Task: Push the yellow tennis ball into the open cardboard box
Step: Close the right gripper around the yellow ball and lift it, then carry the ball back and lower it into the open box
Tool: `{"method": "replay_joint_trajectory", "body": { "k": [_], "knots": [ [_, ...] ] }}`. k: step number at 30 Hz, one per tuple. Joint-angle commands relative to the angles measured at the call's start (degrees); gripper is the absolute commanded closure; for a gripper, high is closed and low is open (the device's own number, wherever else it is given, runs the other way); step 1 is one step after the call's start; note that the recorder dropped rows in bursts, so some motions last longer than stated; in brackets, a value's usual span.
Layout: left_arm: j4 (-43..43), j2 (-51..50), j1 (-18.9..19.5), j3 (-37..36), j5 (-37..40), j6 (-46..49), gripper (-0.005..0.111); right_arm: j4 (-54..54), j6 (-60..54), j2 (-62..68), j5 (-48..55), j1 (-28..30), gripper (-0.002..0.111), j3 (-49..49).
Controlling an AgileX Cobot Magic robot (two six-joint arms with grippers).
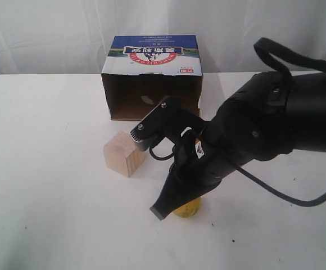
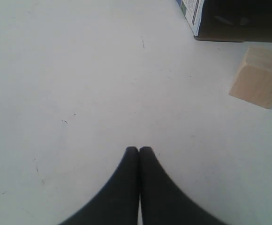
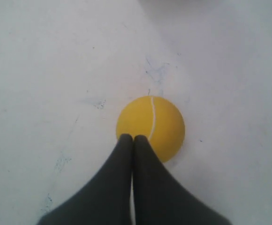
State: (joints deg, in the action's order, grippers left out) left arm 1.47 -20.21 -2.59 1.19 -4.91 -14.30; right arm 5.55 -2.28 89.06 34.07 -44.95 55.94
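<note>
The exterior camera looks down from moderate height across the counter (image 1: 45, 185) toward the open cardboard box (image 1: 152, 53), while the wrist cameras peer steeply down, close in, past the left gripper (image 2: 139, 149) and right gripper (image 3: 133, 137) (sharing with it the wooden cube (image 2: 260, 77) and the yellow tennis ball (image 3: 150, 122) respectively).

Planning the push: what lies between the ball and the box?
Exterior view: the right arm hides the stretch from ball to box; the wooden cube sits just left of it.
</note>
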Motion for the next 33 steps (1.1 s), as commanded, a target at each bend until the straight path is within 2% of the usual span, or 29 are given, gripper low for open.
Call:
{"method": "replay_joint_trajectory", "body": {
  "k": [1,10,17,22,26,28,33],
  "knots": [
    [0.1,-0.1,-0.4,-0.5,0.4,-0.3,0.107,6.4,4.1,0.2,0.6,0.9,0.108,-0.1],
    [0.1,-0.1,-0.4,-0.5,0.4,-0.3,0.107,6.2,4.1,2.6,-4.6,2.9,0.108,0.0],
    [0.1,-0.1,-0.4,-0.5,0.4,-0.3,0.107,6.0,4.7,9.8,-12.4,3.7,0.108,0.1],
    [0.1,-0.1,-0.4,-0.5,0.3,-0.3,0.107,6.4,4.7,15.7,-16.8,8.4,0.108,1.9],
    [0.1,-0.1,-0.4,-0.5,0.3,-0.3,0.107,12.3,4.0,17.0,-18.5,12.9,0.108,9.5],
    [0.1,-0.1,-0.4,-0.5,0.3,-0.3,0.107,14.1,3.7,17.0,-17.0,14.8,0.108,16.7],
    [0.1,-0.1,-0.4,-0.5,0.3,-0.3,0.107,12.6,3.2,16.7,-3.6,16.2,0.108,32.3]
  ]
}}
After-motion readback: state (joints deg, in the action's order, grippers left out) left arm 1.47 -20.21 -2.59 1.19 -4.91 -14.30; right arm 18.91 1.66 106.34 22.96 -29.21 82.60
